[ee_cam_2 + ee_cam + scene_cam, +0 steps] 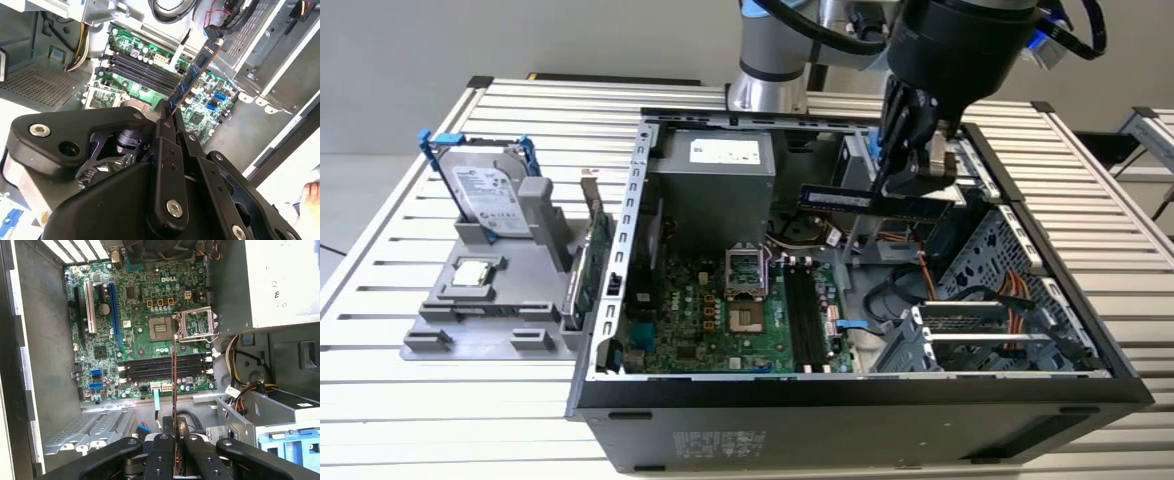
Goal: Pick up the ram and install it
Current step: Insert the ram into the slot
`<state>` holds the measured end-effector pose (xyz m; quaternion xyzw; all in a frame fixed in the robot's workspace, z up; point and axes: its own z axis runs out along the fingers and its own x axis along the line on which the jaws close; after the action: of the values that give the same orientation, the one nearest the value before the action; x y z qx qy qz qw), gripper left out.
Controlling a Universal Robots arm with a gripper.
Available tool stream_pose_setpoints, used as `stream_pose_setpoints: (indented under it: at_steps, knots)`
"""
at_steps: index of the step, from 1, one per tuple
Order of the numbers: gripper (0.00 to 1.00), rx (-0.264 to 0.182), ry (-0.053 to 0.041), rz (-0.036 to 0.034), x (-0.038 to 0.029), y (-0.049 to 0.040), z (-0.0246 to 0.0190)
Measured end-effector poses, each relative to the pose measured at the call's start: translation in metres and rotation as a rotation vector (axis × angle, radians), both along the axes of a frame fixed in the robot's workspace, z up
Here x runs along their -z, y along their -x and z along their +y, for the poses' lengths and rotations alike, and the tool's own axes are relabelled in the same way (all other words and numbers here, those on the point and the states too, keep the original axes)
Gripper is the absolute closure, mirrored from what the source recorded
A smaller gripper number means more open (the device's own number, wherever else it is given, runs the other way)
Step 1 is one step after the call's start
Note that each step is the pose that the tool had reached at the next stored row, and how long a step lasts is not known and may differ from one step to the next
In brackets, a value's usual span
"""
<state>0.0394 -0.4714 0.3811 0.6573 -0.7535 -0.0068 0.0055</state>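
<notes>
My gripper (911, 190) is shut on the ram (851, 199), a slim blue stick held level above the open computer case (854, 385). In the second wrist view the ram (194, 74) sticks out from between the fingertips (165, 119) over the motherboard. In the first wrist view the ram (174, 385) shows edge-on, rising from the gripper (175, 440) across the black memory slots (165, 367). Those slots (803, 320) lie lower in the case, apart from the ram.
A silver hard drive with blue rails (487, 190) stands in a grey holder (480, 320) at the exterior view's left. A green expansion card (594, 262) leans beside the case. Inside are the power supply (714, 180), CPU socket (744, 270), cables and a drive cage (1014, 285).
</notes>
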Motion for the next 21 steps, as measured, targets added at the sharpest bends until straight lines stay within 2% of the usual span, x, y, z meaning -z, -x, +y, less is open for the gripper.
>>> stream_pose_setpoints:
  at_steps: [21]
  knots:
    - [1.0,0.144,0.0,-0.0001,0.0,0.0,0.0]
